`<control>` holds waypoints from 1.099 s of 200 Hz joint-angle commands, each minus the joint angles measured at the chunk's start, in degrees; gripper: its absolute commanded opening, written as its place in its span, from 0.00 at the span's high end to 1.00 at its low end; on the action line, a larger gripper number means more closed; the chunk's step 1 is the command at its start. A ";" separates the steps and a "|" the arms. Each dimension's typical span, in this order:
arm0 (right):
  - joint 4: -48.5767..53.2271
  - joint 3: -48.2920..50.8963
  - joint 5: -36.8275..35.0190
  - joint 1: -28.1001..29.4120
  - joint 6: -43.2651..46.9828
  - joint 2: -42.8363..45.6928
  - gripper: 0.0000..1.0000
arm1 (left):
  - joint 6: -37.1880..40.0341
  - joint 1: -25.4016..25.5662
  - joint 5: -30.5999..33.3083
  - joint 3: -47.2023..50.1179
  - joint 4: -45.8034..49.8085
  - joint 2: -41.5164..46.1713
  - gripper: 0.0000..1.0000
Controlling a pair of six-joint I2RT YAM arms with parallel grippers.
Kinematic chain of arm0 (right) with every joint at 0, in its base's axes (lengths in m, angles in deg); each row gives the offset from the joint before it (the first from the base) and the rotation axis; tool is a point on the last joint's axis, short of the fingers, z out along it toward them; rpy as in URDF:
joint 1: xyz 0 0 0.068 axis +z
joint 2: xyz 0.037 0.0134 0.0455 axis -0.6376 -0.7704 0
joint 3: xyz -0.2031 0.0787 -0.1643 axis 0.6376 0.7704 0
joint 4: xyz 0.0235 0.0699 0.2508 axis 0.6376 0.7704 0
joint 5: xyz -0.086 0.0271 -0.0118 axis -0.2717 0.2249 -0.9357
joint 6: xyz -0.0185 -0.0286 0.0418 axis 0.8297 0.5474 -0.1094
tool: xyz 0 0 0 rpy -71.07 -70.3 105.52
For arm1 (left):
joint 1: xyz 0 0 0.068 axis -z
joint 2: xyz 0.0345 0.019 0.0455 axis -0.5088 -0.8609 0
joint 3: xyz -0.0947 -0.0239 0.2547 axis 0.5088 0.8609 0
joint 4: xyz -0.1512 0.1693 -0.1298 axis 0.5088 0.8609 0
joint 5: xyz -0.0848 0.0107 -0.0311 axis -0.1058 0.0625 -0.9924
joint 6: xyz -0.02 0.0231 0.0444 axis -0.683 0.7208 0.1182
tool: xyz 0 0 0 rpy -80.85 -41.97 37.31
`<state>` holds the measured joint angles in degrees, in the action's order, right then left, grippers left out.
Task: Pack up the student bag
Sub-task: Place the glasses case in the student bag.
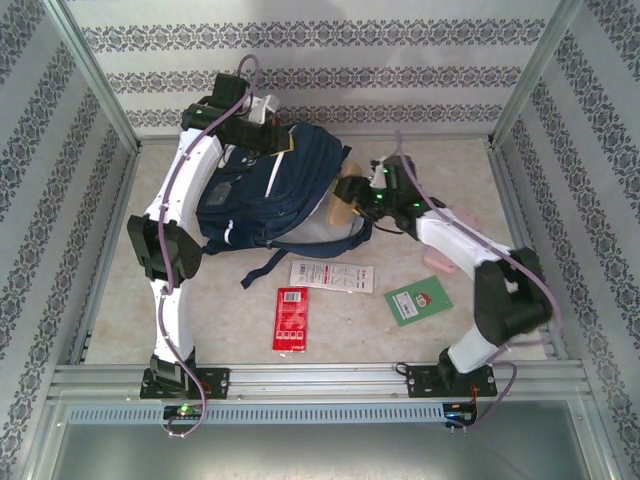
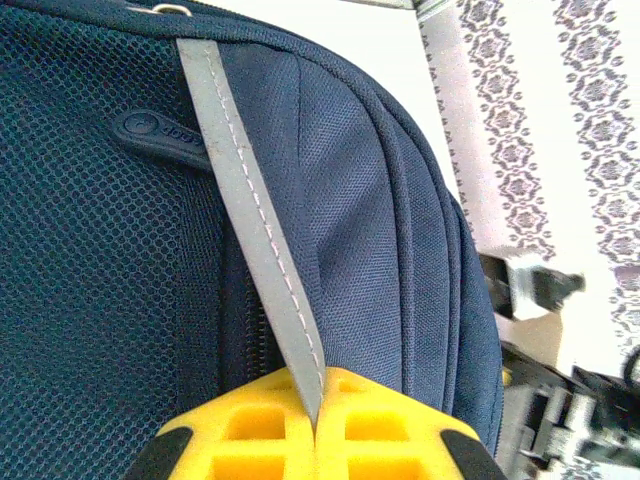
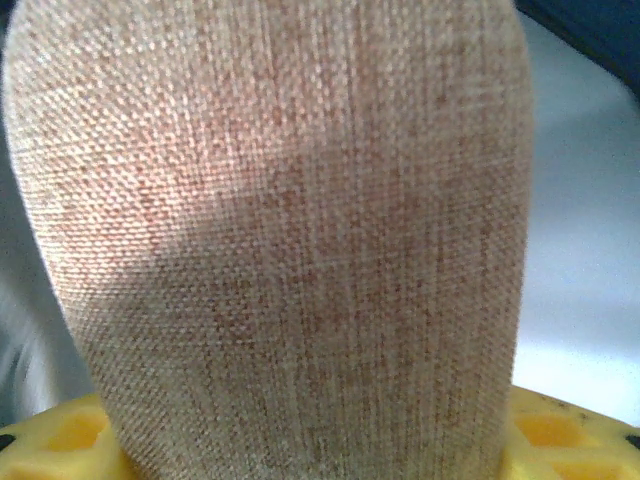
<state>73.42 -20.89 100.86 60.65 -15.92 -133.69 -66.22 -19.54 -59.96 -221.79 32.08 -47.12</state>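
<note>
Left gripper (image 2: 315, 425) clamped on navy fabric student bag (image 1: 270, 195); tan woven pouch (image 3: 290, 230), clasped by right gripper (image 1: 355, 195), is being packed; red flat packet (image 1: 291, 318) unpacked.

The backpack (image 1: 270, 190) runs off the left and bottom edges of the left wrist view. There the lower end of its grey strip (image 2: 250, 220) vanishes between the left gripper's (image 2: 315, 432) pressed-together fingers (image 2: 240, 440). At the backpack's right side, the woven pouch (image 3: 290, 250) is cut off top and bottom and hides part of the right gripper (image 3: 315, 445) clamped around it. Print on the white card (image 1: 331, 275), red packet (image 1: 291, 318) and green booklet (image 1: 419, 300) in front of the backpack is too small to read.
</note>
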 commanded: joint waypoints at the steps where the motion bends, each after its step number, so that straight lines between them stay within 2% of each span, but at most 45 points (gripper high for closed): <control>1: -15.88 -2.93 0.55 1.17 -10.03 -8.29 0.64 | -3.19 -1.64 -9.37 -0.37 -10.08 5.29 1.00; 31: -22.62 -10.58 0.47 3.51 -15.08 -18.44 0.63 | -4.88 -2.00 -11.90 0.91 -12.53 5.78 1.00; 80: -27.63 -23.98 -6.09 7.95 -19.41 -30.71 0.57 | -6.40 -2.28 -14.13 1.38 -14.65 4.36 1.00; 86: -28.13 -26.49 -6.18 8.42 -20.13 -32.81 0.51 | -6.50 -2.31 -14.24 1.31 -14.77 4.18 1.00; 99: -25.24 -32.51 -5.98 9.59 -20.51 -36.72 0.28 | -6.61 -2.55 -14.25 1.20 -14.85 3.87 1.00; 118: -19.25 -36.79 -6.24 10.16 -18.13 -38.34 0.02 | -7.60 -3.60 -14.45 1.62 -15.73 3.76 1.00; 174: -12.54 -35.28 -5.60 8.85 -11.29 -34.45 0.02 | -10.50 -6.16 -15.56 2.59 -18.43 3.59 1.00; 220: -2.82 -33.42 -5.79 8.78 0.66 -27.44 0.02 | -11.66 -7.91 -15.13 3.34 -19.08 4.01 1.00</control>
<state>64.61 -55.14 95.31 69.72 -24.23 -168.72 -76.34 -25.74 -70.01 -217.85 21.06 -47.05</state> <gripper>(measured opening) 0.980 0.061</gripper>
